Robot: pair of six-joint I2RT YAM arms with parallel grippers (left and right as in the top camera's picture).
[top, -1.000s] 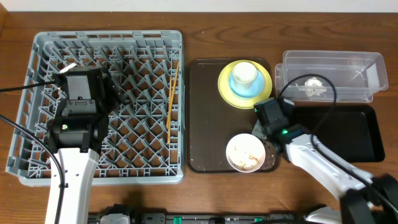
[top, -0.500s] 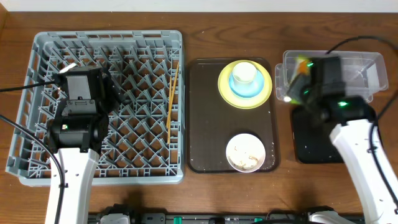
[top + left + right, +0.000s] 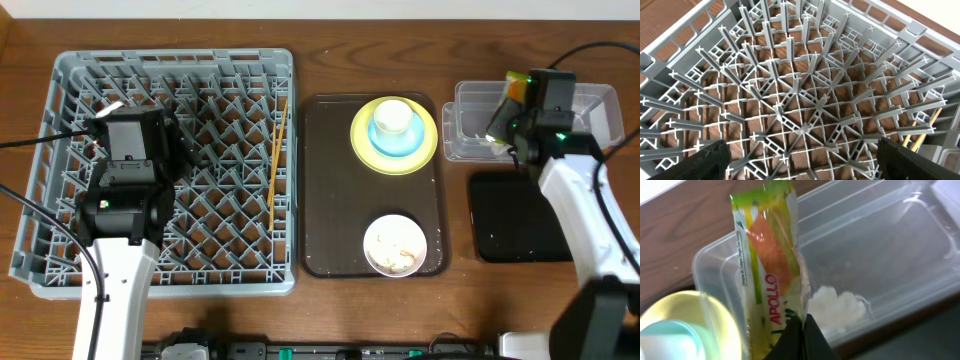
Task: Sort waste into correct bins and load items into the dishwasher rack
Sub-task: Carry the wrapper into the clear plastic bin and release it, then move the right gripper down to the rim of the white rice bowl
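Now, our right gripper (image 3: 799,330) is pinched on one end of the small green-and-orange snack wrapper (image 3: 767,265), holding it out over the left end of the clear plastic rectangular tub (image 3: 890,240), where the crumpled white tissue (image 3: 837,305) lies. The danger, we reckon: so close to that left wall, a release could tip it out toward the round yellow plate (image 3: 670,312). Our left gripper (image 3: 802,155) hangs wide apart over the grey pegged rack (image 3: 790,90).
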